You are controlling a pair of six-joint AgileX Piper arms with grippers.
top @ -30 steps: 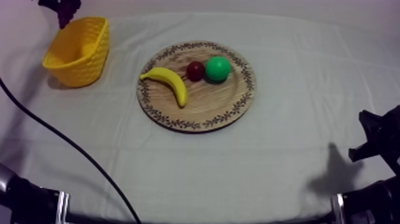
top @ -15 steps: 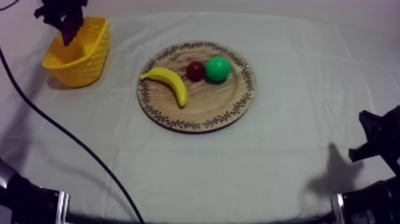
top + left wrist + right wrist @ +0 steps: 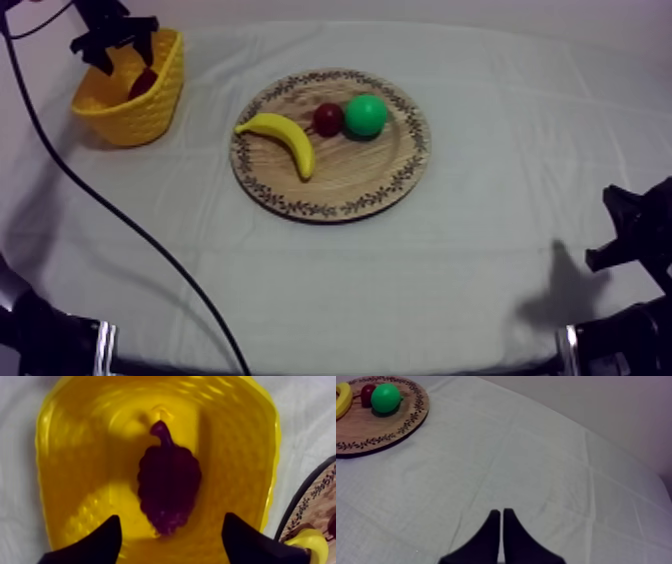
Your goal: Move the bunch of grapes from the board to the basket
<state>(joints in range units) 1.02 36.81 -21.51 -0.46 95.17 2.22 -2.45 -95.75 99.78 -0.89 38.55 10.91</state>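
Note:
The dark purple bunch of grapes (image 3: 167, 483) lies on the floor of the yellow basket (image 3: 272, 451), stem pointing away from the gripper. My left gripper (image 3: 170, 538) hovers just above it, open, its black fingertips (image 3: 102, 543) apart on either side and not touching the grapes. From the top view the left gripper (image 3: 120, 48) hangs over the basket (image 3: 155, 105) at the far left, with the grapes (image 3: 143, 82) showing inside. My right gripper (image 3: 502, 513) is shut on nothing, low over bare cloth at the right.
The round wooden board (image 3: 330, 185) sits mid-table with a banana (image 3: 282, 138), a small red fruit (image 3: 327, 119) and a green round fruit (image 3: 366, 115) on it. My right arm (image 3: 635, 235) rests at the right edge.
My left gripper came down over the basket with the grapes, then opened; the grapes now lie loose in the basket. The right arm has not moved.

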